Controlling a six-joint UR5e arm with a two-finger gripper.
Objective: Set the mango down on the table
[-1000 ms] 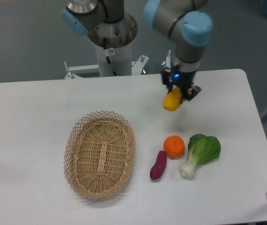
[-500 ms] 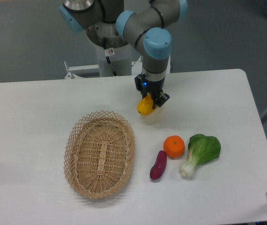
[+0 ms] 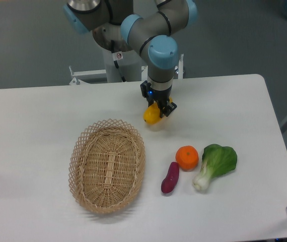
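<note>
The yellow-orange mango (image 3: 151, 115) hangs just above the white table (image 3: 43, 116), right of the basket's far end. My gripper (image 3: 157, 109) is shut on the mango from above, its dark fingers on either side of the fruit. A faint shadow lies on the tabletop right under the fruit. I cannot tell whether the mango touches the surface.
An oval wicker basket (image 3: 108, 165) lies left of centre. A round orange (image 3: 187, 157), a purple sweet potato (image 3: 170, 177) and a green bok choy (image 3: 216, 163) lie in the front right. The arm's base column (image 3: 119, 55) stands behind the table's far edge.
The arm has carried the mango to the left across the table, from the right side toward the basket's far end, and slightly lower.
</note>
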